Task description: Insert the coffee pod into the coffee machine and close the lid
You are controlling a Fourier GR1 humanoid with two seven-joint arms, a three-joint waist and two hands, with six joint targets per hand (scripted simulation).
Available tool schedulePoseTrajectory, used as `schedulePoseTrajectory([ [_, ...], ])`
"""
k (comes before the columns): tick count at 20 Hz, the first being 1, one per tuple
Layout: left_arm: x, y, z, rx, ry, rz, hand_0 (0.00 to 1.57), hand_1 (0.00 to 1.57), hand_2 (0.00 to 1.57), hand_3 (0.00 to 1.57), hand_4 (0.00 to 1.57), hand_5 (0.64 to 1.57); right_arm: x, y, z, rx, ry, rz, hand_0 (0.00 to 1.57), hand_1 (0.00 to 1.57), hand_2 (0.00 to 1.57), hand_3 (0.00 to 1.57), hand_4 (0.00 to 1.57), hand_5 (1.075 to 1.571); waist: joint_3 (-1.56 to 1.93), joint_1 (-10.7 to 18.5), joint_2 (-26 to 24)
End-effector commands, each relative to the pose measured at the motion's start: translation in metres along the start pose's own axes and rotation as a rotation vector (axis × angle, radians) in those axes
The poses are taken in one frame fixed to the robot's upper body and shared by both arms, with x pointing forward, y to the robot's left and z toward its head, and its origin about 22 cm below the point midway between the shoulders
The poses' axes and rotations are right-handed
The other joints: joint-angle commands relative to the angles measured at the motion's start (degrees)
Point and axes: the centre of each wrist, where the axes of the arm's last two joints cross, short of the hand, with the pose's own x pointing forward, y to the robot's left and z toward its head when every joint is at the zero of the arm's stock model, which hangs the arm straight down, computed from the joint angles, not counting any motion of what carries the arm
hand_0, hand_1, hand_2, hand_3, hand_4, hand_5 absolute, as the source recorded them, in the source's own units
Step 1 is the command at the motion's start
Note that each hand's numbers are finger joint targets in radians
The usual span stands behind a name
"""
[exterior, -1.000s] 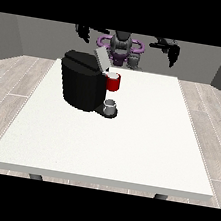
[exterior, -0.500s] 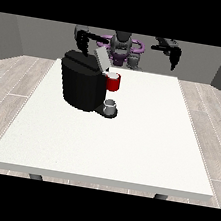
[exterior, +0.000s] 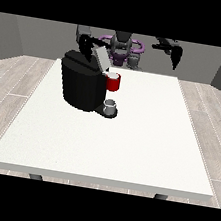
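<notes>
Front view: we see a white table (exterior: pixel 126 150) on pale plank flooring (exterior: pixel 15 82), grey walls (exterior: pixel 13 36) behind; both hands' fingers can we make out.

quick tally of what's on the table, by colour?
Black: 1, the coffee machine, lid raised
Red: 1, the pod holder at its front
Grey: 1, the cup on its base
Total: 3
</notes>
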Motion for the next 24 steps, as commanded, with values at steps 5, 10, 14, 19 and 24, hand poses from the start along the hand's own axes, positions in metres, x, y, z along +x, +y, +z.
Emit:
schedulePoseTrajectory([
  [5,-0.008,-0.008,0.007,0.009,-0.026,-0.028,0.0,0.0,0.0,0.0,0.0,1.571,0.02,0.013,-0.025,0.022,-0.04,0.039,0.0,0.0,0.0,0.0,0.0,1.571,0.09,0.79,3.38],
  [10,-0.001,0.011,0.007,0.037,-0.034,-0.016,0.0,0.0,0.0,0.0,0.0,1.571,0.008,-0.002,-0.021,0.055,-0.035,0.02,0.0,0.0,0.0,0.0,0.0,1.571,0.1,-0.55,3.21],
  [14,0.022,0.016,-0.018,0.06,-0.07,-0.047,0.0,0.0,0.0,0.0,0.0,1.571,0.027,0.028,-0.036,0.082,-0.076,0.045,0.0,0.0,0.0,0.0,0.0,1.571,0.09,-0.98,5.55],
  [19,0.003,0.027,-0.002,0.076,-0.016,-0.039,0.0,0.0,0.0,0.0,0.14,1.571,0.02,0.047,-0.031,0.114,-0.04,0.057,0.0,0.0,0.0,0.0,0.18,1.571,0.09,-1.65,1.86],
  [24,-0.008,0.013,0.004,0.073,0.005,-0.022,0.0,0.0,0.0,0.0,0.16,1.571,0.03,0.051,-0.038,0.146,-0.064,0.093,0.0,0.0,0.0,0.0,0.0,1.571,0.09,-0.79,1.79],
])
